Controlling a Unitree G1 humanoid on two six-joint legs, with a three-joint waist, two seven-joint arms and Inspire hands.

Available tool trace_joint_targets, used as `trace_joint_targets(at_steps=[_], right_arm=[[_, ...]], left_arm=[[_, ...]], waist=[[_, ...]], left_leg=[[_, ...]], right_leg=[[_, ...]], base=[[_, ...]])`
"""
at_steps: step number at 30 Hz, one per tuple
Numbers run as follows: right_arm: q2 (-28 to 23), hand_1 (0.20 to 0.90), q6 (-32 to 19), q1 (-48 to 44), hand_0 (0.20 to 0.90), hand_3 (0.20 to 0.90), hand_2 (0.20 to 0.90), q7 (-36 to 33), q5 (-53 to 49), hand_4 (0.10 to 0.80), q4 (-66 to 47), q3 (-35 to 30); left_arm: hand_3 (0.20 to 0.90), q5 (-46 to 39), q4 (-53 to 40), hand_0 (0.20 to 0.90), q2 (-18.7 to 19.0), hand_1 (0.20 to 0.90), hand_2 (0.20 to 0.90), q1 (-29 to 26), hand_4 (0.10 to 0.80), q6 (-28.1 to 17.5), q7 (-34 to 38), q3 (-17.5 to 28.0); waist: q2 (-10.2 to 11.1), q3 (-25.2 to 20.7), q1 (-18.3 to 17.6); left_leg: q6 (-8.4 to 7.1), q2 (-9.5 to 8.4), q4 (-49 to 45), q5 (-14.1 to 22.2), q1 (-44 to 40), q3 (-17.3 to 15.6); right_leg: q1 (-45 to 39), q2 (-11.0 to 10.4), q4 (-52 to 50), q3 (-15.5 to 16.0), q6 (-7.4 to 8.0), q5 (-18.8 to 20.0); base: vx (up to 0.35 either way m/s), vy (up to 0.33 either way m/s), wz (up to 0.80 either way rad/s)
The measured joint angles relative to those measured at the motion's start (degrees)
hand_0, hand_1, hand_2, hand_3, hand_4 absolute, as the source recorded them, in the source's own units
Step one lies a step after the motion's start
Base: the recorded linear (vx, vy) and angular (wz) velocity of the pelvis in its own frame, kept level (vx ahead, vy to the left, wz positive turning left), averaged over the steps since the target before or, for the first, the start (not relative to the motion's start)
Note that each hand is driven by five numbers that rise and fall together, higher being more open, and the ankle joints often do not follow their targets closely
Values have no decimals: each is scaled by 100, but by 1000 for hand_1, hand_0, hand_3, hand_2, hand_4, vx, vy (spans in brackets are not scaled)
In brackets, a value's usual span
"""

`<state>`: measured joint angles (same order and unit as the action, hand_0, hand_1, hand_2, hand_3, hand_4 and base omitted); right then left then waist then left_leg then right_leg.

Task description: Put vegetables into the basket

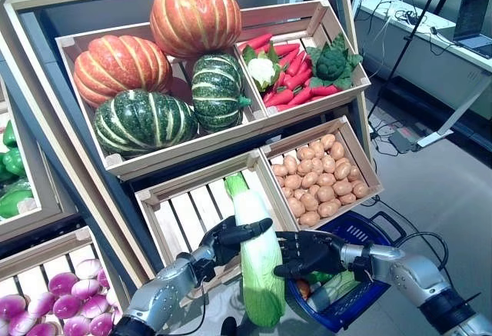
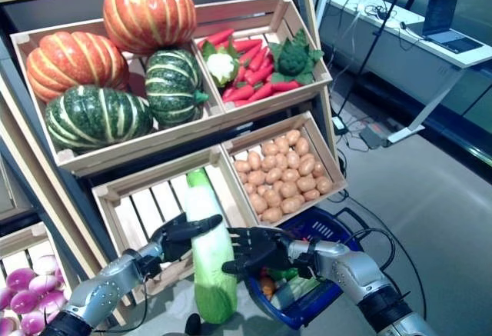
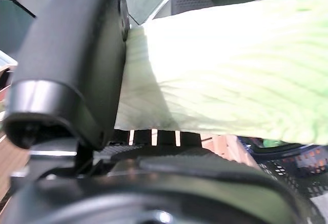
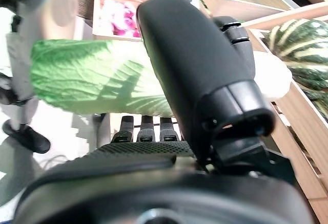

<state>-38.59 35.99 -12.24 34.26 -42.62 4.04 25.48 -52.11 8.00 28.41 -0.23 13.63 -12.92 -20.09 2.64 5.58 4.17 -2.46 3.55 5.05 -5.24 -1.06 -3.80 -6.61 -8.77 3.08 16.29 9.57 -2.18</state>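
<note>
A long pale-green napa cabbage (image 1: 257,263) hangs upright in front of an empty wooden crate (image 1: 188,213), held in my left hand. My left hand (image 1: 224,237) grips its upper part from the left, thumb across the white stem. From the right my right hand (image 1: 309,255) is open at its middle. In the left wrist view the thumb (image 3: 72,65) presses on the leaf (image 3: 230,70). In the right wrist view the thumb (image 4: 200,70) lies over the cabbage (image 4: 92,75), fingers beneath. The blue basket (image 1: 347,311) sits just right of the cabbage, below my right hand, with some vegetables inside.
The wooden rack holds crates of pumpkins (image 1: 146,67), red chillies with cauliflower and broccoli (image 1: 296,67), and potatoes (image 1: 319,182). Purple round vegetables (image 1: 54,305) fill a crate at lower left. A desk with a laptop (image 1: 469,21) stands at the far right.
</note>
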Motion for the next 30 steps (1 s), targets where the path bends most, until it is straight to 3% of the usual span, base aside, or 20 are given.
trace_joint_targets(at_steps=[7, 17, 30], right_arm=[[9, 900, 265, -91, 900, 900, 900, -7, -3, 800, -1, 45], [439, 900, 510, 328, 900, 900, 900, -646, 223, 800, -46, 454], [719, 900, 386, 496, 900, 900, 900, -1984, 215, 800, -180, 424]], left_arm=[[300, -5, 20, 300, 4, 300, 300, 57, 400, -1, 25, -24], [300, -8, 12, 300, -177, 300, 300, 58, 400, -212, 379, -97], [300, 89, -11, 300, -313, 300, 300, 31, 400, -287, 823, 4]], waist=[[9, -82, -1], [-4, -153, -16], [-9, -151, -114]], left_leg=[[2, -9, 0, -1, -10, 13], [6, -12, 0, -3, -9, 26], [7, -6, 1, -3, -9, 26]], right_leg=[[-8, -4, 1, -6, 3, 3], [0, -7, -3, -24, 5, 4], [1, -7, 5, -27, 5, 4]], base=[[0, 0, 0], [0, 0, 0], [0, 0, 0]])
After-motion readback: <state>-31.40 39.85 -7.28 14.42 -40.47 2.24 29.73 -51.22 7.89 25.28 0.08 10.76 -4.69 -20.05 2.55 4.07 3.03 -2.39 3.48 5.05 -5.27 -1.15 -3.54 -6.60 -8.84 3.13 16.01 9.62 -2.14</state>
